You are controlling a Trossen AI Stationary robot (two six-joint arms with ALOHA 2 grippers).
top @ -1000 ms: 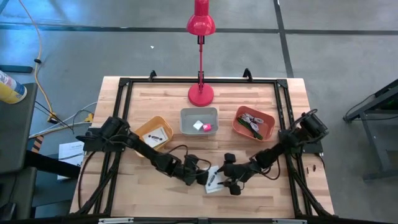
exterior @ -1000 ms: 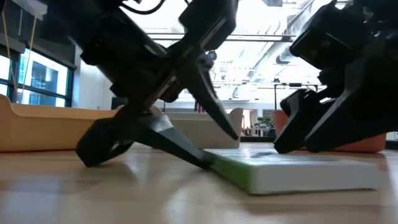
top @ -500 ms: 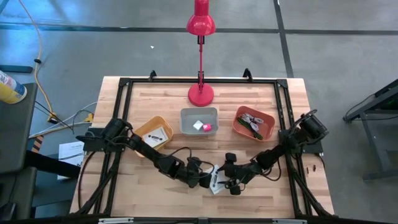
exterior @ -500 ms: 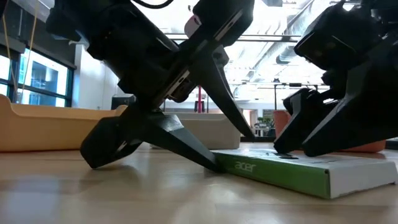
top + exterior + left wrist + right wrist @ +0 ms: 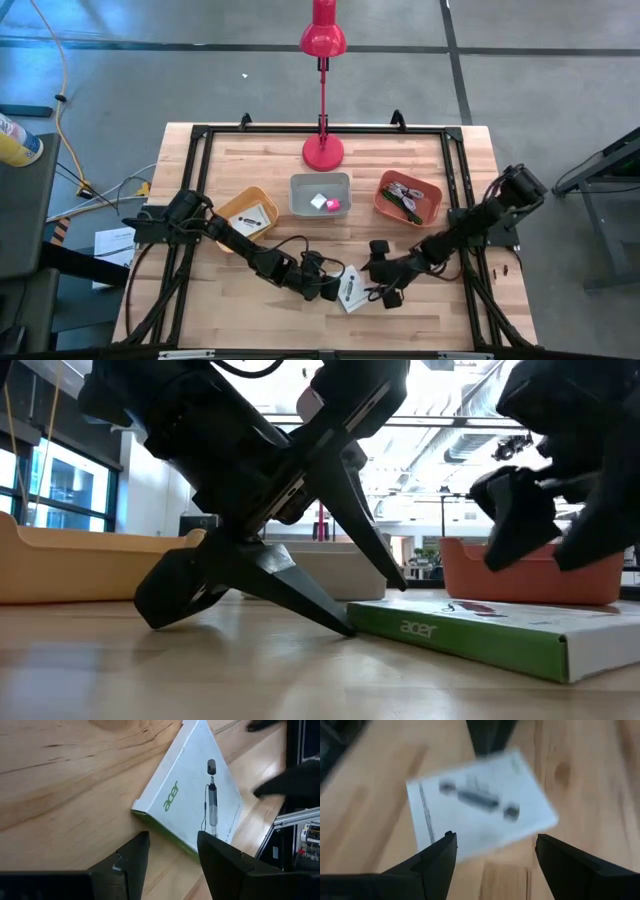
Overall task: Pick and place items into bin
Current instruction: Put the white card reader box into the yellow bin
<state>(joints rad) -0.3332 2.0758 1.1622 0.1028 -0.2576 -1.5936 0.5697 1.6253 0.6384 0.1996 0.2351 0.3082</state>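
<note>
my left gripper [image 5: 167, 860] sits low on the table, jaws parted, fingertips at the edge of the white card box [image 5: 352, 289], not clamped. my right gripper [image 5: 492, 855] hovers just above it, jaws wide, holding nothing. box flat at front centre.

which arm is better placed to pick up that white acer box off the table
Probably the left. Its gripper sits low with open jaws facing the white box's green edge. The right gripper, jaws open, hangs above the box's flat top, which looks a poorer grip.
</note>
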